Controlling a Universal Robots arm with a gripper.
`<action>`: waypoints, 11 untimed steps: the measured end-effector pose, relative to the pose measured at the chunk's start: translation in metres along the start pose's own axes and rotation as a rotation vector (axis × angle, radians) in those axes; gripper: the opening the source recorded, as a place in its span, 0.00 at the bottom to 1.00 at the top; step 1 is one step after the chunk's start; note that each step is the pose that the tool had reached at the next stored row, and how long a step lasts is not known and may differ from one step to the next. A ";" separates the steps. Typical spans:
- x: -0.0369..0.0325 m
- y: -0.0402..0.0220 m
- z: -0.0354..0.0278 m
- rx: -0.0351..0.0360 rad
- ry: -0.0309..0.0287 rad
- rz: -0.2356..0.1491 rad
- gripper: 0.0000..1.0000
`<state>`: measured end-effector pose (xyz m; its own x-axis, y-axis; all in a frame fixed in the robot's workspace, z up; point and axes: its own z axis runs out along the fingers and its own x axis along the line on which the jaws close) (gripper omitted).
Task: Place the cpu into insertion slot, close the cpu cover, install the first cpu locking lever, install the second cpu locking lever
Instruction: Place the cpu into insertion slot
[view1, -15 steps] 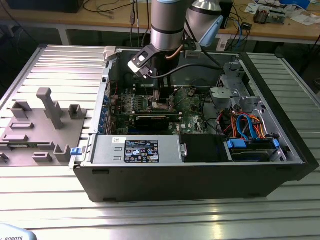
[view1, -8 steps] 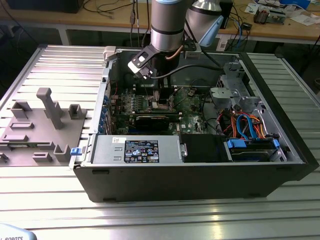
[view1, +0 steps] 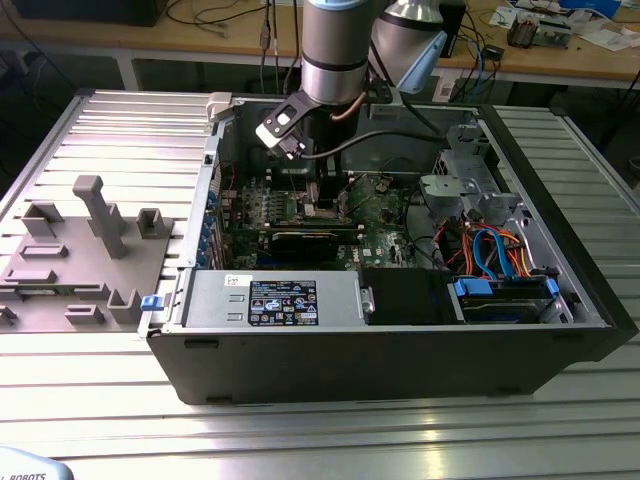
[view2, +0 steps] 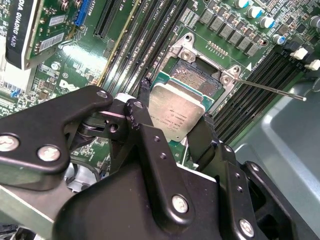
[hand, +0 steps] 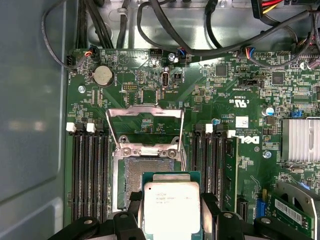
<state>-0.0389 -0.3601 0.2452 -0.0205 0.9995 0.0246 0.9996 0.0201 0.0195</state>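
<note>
- The black two-fingered gripper (hand: 172, 212) is cut off by the frame edge in the first wrist view, leaving its finger (hand: 134, 205) tips in sight. In the second wrist view its black linkage blocks much of the green circuit board.
- The jaws are closed part-way onto the cpu (hand: 172, 200), a small flat square chip with a dull silver-grey metal top, and grip it by two opposite edges.
- The cpu sits between the jaws over the near edge of the insertion slot (hand: 132, 180), a dark square socket with a shiny silver rim. It hides that part, and whether chip and socket touch cannot be told.
- The cpu cover (hand: 145, 111), a thin silver metal frame with a square window, lies swung open just beyond the jaw tips, past the socket.
- A thin silver lever rod (view2: 265, 89) runs outward from a socket corner, to one side of the jaws.
- Long narrow black memory slots (hand: 87, 175) flank the jaws on both sides.
- Farther beyond the tips are a round silver coin battery (hand: 103, 75) and looping black cables (hand: 150, 25).
- In the exterior view, the silver-grey robot arm (view1: 335, 50) reaches into the open black computer case (view1: 400, 340), standing in front of the socket area.
</note>
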 end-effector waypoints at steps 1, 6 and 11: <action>0.0000 0.0000 0.0002 0.0000 0.0000 0.000 0.55; 0.0000 -0.0001 0.0015 0.0000 0.0000 0.000 0.55; -0.0001 -0.0001 0.0031 0.0001 -0.0001 0.000 0.55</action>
<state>-0.0390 -0.3601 0.2422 -0.0205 0.9995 0.0245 0.9996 0.0200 0.0195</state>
